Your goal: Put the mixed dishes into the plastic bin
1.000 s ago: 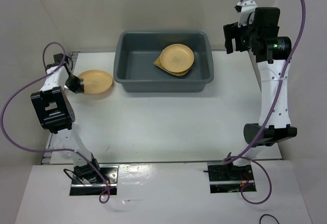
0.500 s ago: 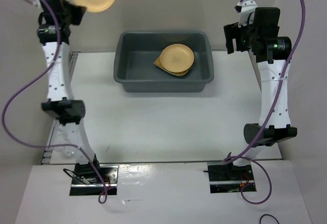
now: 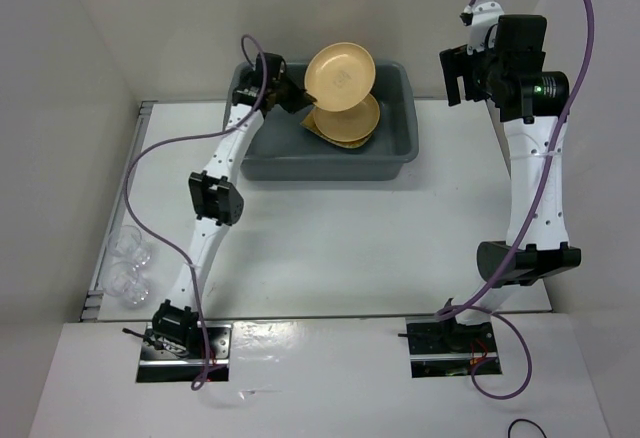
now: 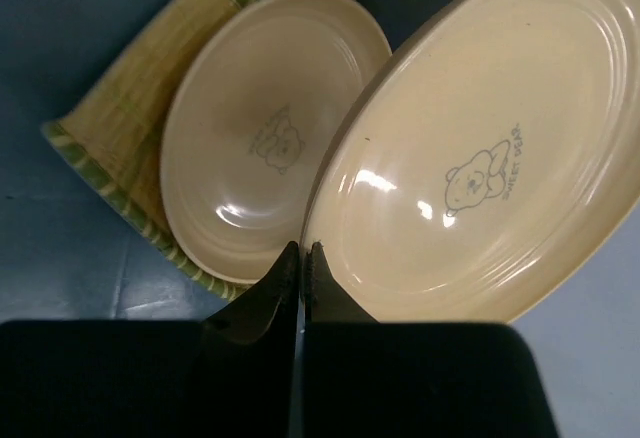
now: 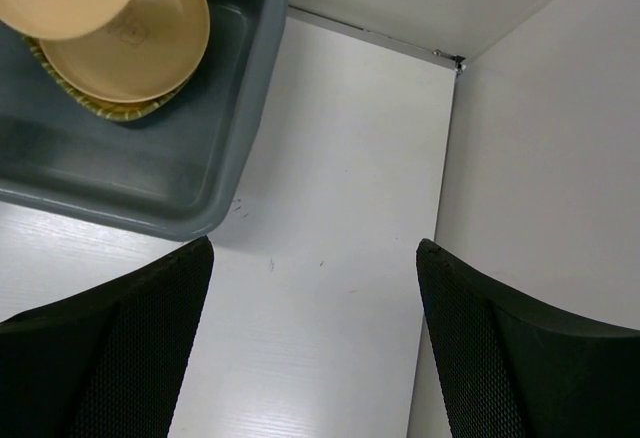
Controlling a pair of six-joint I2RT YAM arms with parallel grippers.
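Pinching the rim of a round yellow-orange plate (image 4: 480, 168), the left hand (image 4: 302, 250) holds it tilted over the large dark grey plastic bin (image 3: 395, 153) at 12 o'clock, likely to stack it on the matching plate (image 4: 265, 148), which lies on the woven bamboo tray (image 4: 150, 128). At 2 o'clock the right hand (image 5: 312, 248) hangs spread and idle. Small clear cups (image 3: 128, 248) sit at the 8 o'clock edge of the white table (image 3: 350, 238).

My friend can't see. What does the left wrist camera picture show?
The left fingers pinch the rim of a yellow plate with a bear drawing, held over the grey bin. Under it, a second yellow plate lies on a bamboo tray on the bin's floor.
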